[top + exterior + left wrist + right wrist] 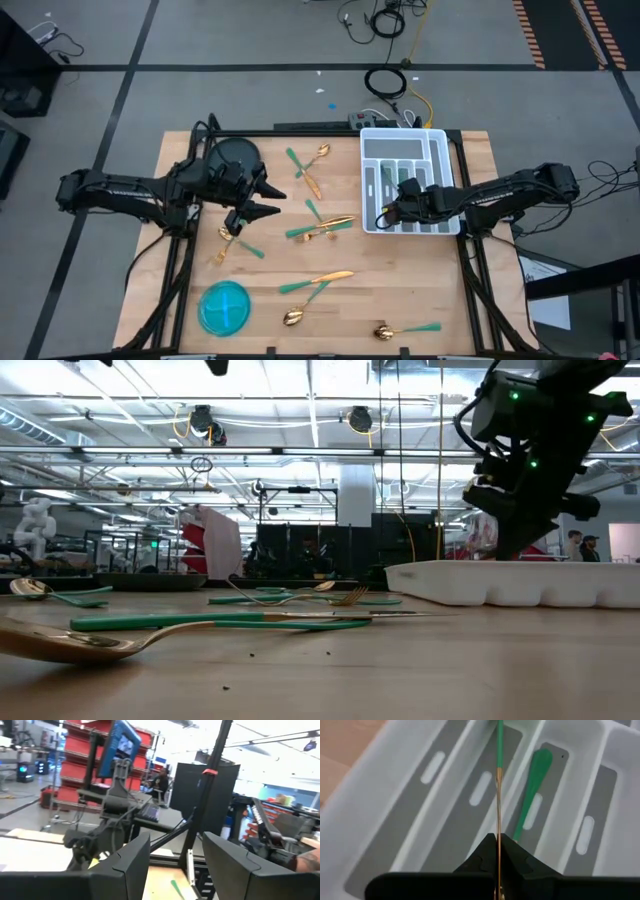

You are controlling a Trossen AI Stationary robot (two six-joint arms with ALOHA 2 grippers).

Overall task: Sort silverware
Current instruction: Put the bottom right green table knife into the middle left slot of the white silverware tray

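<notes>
White tray [443, 135] at the bench's [420, 290] right: right hand [498, 851] over it, closed on a thin utensil [499, 780], teal handle out above a compartment; another teal piece [534, 785] lies in the neighbouring slot. Remaining silverware [318, 228] scattered mid-bench. Left hand [264, 198] open, empty, high above the table.

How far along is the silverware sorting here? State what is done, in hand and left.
Done: one green-handled piece lies in a slot of the white tray. In hand: the right gripper pinches a knife over the tray. Left: forks, spoons and knives on the table, such as a spoon. The left gripper hovers open.
</notes>
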